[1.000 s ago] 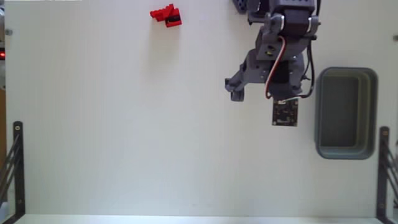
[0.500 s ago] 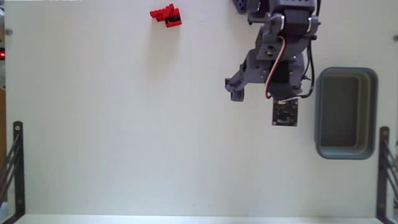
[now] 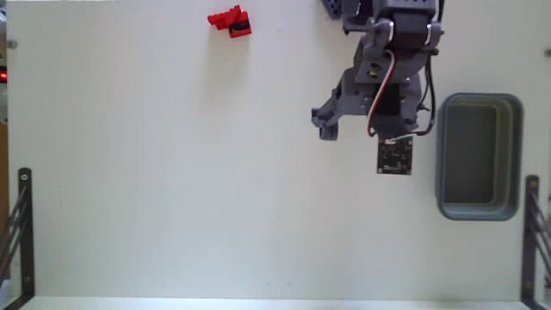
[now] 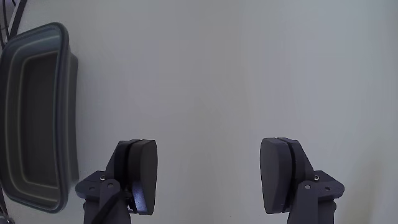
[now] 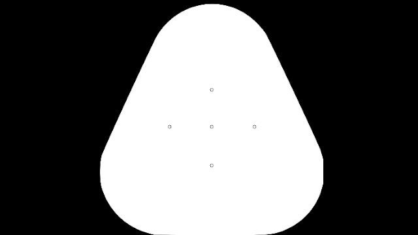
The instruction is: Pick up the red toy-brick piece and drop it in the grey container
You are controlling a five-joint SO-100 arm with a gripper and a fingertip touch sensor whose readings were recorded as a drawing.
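Zero change from a second ago: tool (image 4: pixel 208 177) spread apart, empty, red toy-brick piece (image 3: pixel 230 21) at 11 o'clock, grey container (image 3: pixel 479 156) at 3 on the table (image 3: pixel 172 189).

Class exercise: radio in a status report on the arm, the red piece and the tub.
Gripper open, empty, over bare table. Red toy-brick piece untouched near the fixed view's top edge. Grey container empty. Nothing in the way.

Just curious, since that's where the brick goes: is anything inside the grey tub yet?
Nothing shows inside the grey container; its dark floor looks bare. In the wrist view the near wall hides part of the floor.
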